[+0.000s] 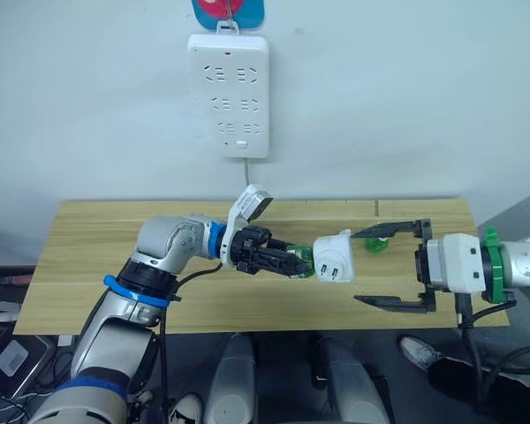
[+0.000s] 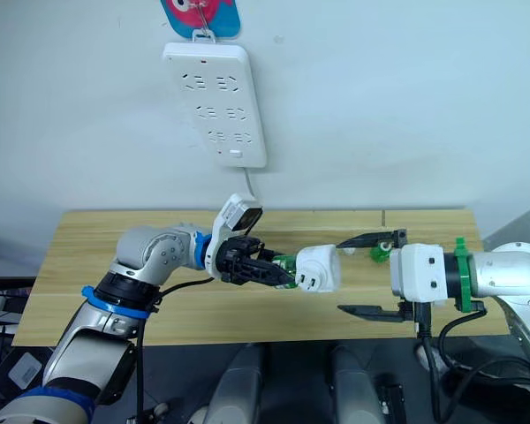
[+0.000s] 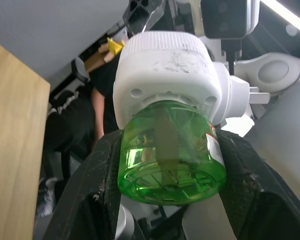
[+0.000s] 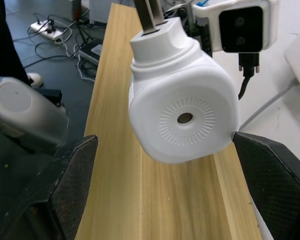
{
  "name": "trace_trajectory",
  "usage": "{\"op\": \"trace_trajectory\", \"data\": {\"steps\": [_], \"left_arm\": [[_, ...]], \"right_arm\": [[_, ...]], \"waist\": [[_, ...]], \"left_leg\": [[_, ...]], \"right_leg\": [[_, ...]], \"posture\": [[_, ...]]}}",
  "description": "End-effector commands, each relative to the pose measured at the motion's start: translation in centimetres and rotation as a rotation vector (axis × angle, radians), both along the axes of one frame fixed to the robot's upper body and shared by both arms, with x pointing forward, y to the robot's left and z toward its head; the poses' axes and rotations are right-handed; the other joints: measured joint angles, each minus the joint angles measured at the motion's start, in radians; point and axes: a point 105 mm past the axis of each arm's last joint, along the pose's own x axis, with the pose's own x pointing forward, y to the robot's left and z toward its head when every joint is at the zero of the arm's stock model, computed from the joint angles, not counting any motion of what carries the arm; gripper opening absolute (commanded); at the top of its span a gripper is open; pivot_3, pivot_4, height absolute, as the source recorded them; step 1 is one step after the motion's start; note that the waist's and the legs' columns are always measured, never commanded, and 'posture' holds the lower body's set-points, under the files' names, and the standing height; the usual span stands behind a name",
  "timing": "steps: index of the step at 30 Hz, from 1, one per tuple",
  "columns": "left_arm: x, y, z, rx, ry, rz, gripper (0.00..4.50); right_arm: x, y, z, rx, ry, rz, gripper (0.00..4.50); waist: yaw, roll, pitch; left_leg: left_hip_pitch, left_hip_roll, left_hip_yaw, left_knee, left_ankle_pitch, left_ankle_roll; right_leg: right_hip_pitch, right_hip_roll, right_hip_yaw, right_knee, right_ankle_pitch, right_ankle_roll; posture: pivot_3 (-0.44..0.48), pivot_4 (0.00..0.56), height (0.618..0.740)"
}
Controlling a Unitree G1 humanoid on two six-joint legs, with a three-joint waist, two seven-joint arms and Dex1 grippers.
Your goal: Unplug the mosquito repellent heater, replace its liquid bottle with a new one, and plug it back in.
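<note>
Heater (image 1: 334, 257): white, rounded, held in the air above the wooden table (image 1: 88, 256), between the two grippers. It is unplugged; its two prongs stick out of one side face. In the right wrist view its top face, with a small round hole ringed by fine ribs, looks straight at the camera.

Bottle (image 3: 171, 152): green and translucent, seated in the underside of the heater, base outward. A strip of label shows on its side.

Left gripper (image 1: 281, 260): reaches in from the robot's left, its two black fingers (image 3: 97, 190) pressed against opposite sides of the bottle, pinching it. It carries bottle and heater together.

Right gripper (image 1: 394, 267): comes in from the robot's right, level with the heater. Its fingers are spread wide, one above and one below, with tips near the heater's top face. In the right wrist view one fingertip looks to be at the heater's edge; I cannot tell whether it touches.

New bottle (image 1: 377, 242): a small green thing on the table behind the right gripper's upper finger, partly hidden.

Power strip (image 1: 229, 94): long and white, hanging on the wall above the table, its cord running down behind the table.
</note>
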Motion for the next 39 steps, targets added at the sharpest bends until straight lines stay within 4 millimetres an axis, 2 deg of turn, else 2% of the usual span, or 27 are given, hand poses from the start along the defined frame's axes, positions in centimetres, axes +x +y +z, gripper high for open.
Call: {"op": "trace_trajectory", "data": {"steps": [1, 12, 15, 17, 18, 23, 24, 27, 29, 30, 32, 34, 37, 39], "left_arm": [[-1.3, -0.8, 0.4, -0.029, -0.038, -0.090, 2.25], [-1.7, -1.4, 0.4, -0.041, -0.030, -0.109, 2.25], [-1.8, -1.4, 0.4, -0.048, -0.026, -0.117, 2.25], [-1.9, -1.3, 0.3, -0.046, -0.025, -0.121, 2.25], [-2.0, -1.3, 0.3, -0.044, -0.025, -0.122, 2.25], [-1.7, -1.2, 0.0, -0.037, -0.023, -0.105, 2.25], [-1.6, -1.1, 0.0, -0.038, -0.023, -0.099, 2.96], [-0.8, -0.7, 0.4, -0.045, -0.052, -0.048, 3.71], [-0.2, -0.1, 0.9, -0.049, -0.091, -0.009, 4.28], [0.0, 0.3, 1.0, -0.043, -0.134, 0.006, 4.50], [0.2, 1.1, 0.8, 0.008, -0.370, 0.032, 4.50], [0.0, 1.5, 0.2, 0.052, -0.576, 0.031, 4.50], [0.8, 0.5, 0.0, 0.039, -0.863, 0.109, 4.50], [2.4, -0.5, 0.1, 0.043, -1.139, 0.225, 4.50]], "right_arm": [[-0.5, 1.4, 0.4, 0.013, -0.062, 0.067, 4.46], [-0.7, 3.3, 0.3, 0.022, -0.142, 0.153, 4.46], [-0.7, 3.3, 0.2, 0.013, -0.147, 0.168, 3.88], [-0.6, 3.2, 0.2, 0.012, -0.156, 0.170, 3.20], [-0.6, 3.2, 0.2, 0.014, -0.160, 0.170, 3.06], [-0.6, 3.2, 0.6, 0.029, -0.183, 0.181, 3.06], [-0.6, 3.2, 0.6, 0.027, -0.181, 0.182, 3.06], [-0.4, 2.6, 0.2, 0.028, -0.146, 0.143, 3.06], [0.3, 1.8, 0.0, 0.069, -0.069, 0.038, 3.06], [0.7, 1.3, -0.3, 0.083, -0.021, -0.022, 3.06], [2.6, -0.6, -1.3, 0.173, 0.193, -0.283, 3.06], [3.5, -1.7, -2.0, 0.230, 0.352, -0.459, 3.06], [4.4, -2.5, -2.7, 0.286, 0.578, -0.666, 3.06], [5.2, -2.7, -2.7, 0.377, 0.714, -0.764, 3.06]], "waist": [[-0.001, 0.000, 0.000], [-0.001, 0.000, 0.000], [0.000, 0.000, 0.000], [-0.001, 0.000, 0.000], [-0.001, 0.000, 0.000], [-0.001, 0.000, 0.000], [-0.001, 0.000, 0.000], [0.000, 0.000, 0.000], [0.000, 0.000, 0.000], [0.000, 0.000, 0.000], [0.001, 0.000, 0.000], [0.000, 0.000, 0.000], [0.005, 0.000, 0.000], [0.008, -0.002, -0.001]], "left_leg": [[0.000, 0.000, 0.000, 0.000, 0.000, 0.000], [0.000, -0.001, -0.001, 0.000, 0.001, -0.002], [0.000, -0.001, -0.001, 0.000, 0.001, -0.002], [0.001, -0.001, -0.001, 0.000, 0.001, -0.002], [0.001, -0.001, -0.001, 0.000, 0.001, -0.002], [0.002, -0.001, -0.001, 0.000, 0.002, -0.003], [0.003, -0.001, -0.001, 0.000, 0.002, -0.003], [0.004, -0.001, -0.001, 0.000, 0.003, -0.004], [0.004, -0.002, -0.001, 0.000, 0.003, -0.004], [0.005, -0.002, -0.001, 0.000, 0.003, -0.004], [0.005, -0.002, -0.001, 0.000, 0.003, -0.004], [0.007, -0.002, 0.000, 0.000, 0.003, -0.005], [0.009, -0.002, 0.002, -0.002, 0.005, -0.007], [0.008, -0.003, 0.002, -0.001, 0.006, -0.009]], "right_leg": [[0.000, 0.000, 0.000, 0.000, 0.000, 0.000], [0.000, -0.001, -0.001, 0.002, 0.000, -0.001], [0.000, -0.001, -0.001, 0.003, 0.000, -0.001], [0.000, -0.001, -0.001, 0.003, 0.000, -0.001], [0.000, -0.001, -0.001, 0.003, 0.000, -0.001], [0.000, -0.001, -0.001, 0.006, 0.000, -0.001], [0.000, -0.001, -0.001, 0.007, 0.000, -0.001], [0.001, -0.001, 0.000, 0.008, 0.000, 0.000], [0.001, -0.001, 0.000, 0.009, 0.000, 0.000], [0.001, -0.001, 0.000, 0.009, 0.000, 0.000], [0.001, -0.001, 0.000, 0.010, 0.000, 0.000], [0.001, -0.003, 0.001, 0.012, 0.000, -0.002], [0.001, -0.009, 0.003, 0.013, 0.000, -0.002], [0.001, -0.009, 0.003, 0.013, 0.000, -0.002]], "posture": [[0.195, 0.324, 0.740], [0.194, 0.321, 0.740], [0.194, 0.321, 0.740], [0.197, 0.320, 0.740], [0.197, 0.320, 0.740], [0.204, 0.319, 0.740], [0.204, 0.319, 0.740], [0.209, 0.318, 0.740], [0.214, 0.316, 0.740], [0.216, 0.316, 0.740], [0.224, 0.315, 0.740], [0.240, 0.314, 0.740], [0.240, 0.314, 0.740], [0.250, 0.313, 0.740]]}}
